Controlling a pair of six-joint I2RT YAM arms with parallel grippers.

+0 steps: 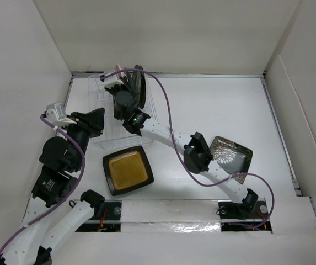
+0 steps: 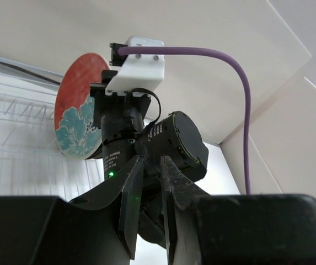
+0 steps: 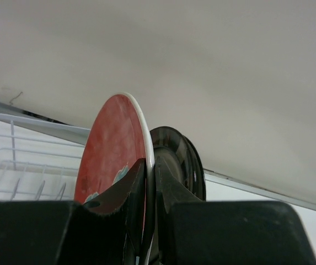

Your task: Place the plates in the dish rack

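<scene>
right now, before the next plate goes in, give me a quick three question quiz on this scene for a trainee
1. True or false: the right gripper is shut on the rim of the red plate.
2. Which plates lie flat on the table, outside the dish rack? A) two square ones B) two round ones C) none
3. Fill in: in the top view, the dish rack sits at the table's far ___ corner.

Key: 1 true. 2 A, the amber-centred plate and the black floral plate. 3 left.
</scene>
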